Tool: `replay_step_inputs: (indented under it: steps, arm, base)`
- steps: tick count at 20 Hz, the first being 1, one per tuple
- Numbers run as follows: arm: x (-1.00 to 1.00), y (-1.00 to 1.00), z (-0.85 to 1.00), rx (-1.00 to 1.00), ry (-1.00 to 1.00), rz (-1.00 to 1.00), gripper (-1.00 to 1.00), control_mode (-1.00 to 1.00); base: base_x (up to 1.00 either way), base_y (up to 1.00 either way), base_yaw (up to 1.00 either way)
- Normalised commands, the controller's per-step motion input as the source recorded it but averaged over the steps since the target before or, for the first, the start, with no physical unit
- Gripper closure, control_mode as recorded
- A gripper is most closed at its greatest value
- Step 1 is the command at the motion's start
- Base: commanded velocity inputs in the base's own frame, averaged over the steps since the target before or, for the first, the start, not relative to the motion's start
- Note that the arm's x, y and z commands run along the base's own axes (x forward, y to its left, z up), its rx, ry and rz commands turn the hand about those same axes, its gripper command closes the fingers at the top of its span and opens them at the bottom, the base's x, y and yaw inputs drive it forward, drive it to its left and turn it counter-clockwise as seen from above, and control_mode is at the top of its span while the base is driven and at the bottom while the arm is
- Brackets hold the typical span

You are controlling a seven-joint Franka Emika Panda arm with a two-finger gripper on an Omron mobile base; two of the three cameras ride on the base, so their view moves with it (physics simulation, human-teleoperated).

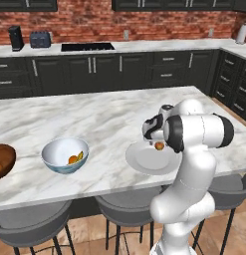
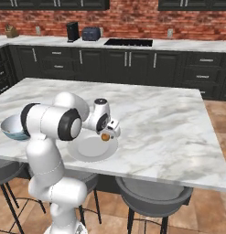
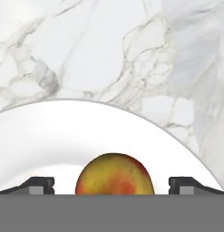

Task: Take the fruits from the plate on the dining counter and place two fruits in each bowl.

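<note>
One roundish yellow-red fruit (image 3: pixel 114 174) lies on the flat pale plate (image 3: pixel 63 136) near the front edge of the marble dining counter (image 1: pixel 94 119). My gripper (image 3: pixel 112 186) is open right over it, and a gap shows between the fruit and each of the fingertips (image 3: pixel 38 185). From the base views the gripper (image 1: pixel 158 141) (image 2: pixel 106 131) hangs just above the fruit (image 1: pixel 159 146) (image 2: pixel 105 136) on the plate (image 1: pixel 149 162) (image 2: pixel 89 151). The white-blue bowl (image 1: pixel 57 149) holds an orange and a yellowish fruit (image 1: pixel 73 159). The brown wooden bowl (image 1: pixel 4 158) at the left edge shows something orange inside.
Dark stools (image 1: pixel 124 206) stand under the counter's near edge. A back counter with a toaster (image 1: pixel 40 39) and cooktop (image 1: pixel 87 47) runs along the brick wall. In the right base view my arm hides part of the white-blue bowl (image 2: pixel 11 129).
</note>
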Motion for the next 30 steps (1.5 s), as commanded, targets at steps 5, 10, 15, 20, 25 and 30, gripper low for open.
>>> replay_step_inputs:
  steps: [5, 10, 15, 20, 25, 30]
  arm:
    - [0.08, -0.03, -0.27, 0.00, 0.02, 0.00, 1.00, -1.00]
    - [0.01, 0.00, -0.06, 0.00, 0.03, 0.00, 1.00, -1.00]
    - [-0.17, -0.10, 0.34, 0.00, 0.00, 0.00, 1.00, -1.00]
    - [-0.87, -0.02, 0.85, 0.00, 0.01, 0.00, 1.00, -1.00]
    - [-0.92, 0.12, 0.68, 0.00, 0.14, 0.00, 1.00, -1.00]
    - [-0.76, 0.35, 0.81, 0.00, 0.02, 0.05, 1.00, -1.00]
  base:
    - [0.00, 0.00, 0.00]
    - [0.00, 0.00, 0.00]
    - [0.00, 0.00, 0.00]
    - [0.00, 0.00, 0.00]
    - [0.00, 0.00, 0.00]
    - [0.00, 0.00, 0.00]
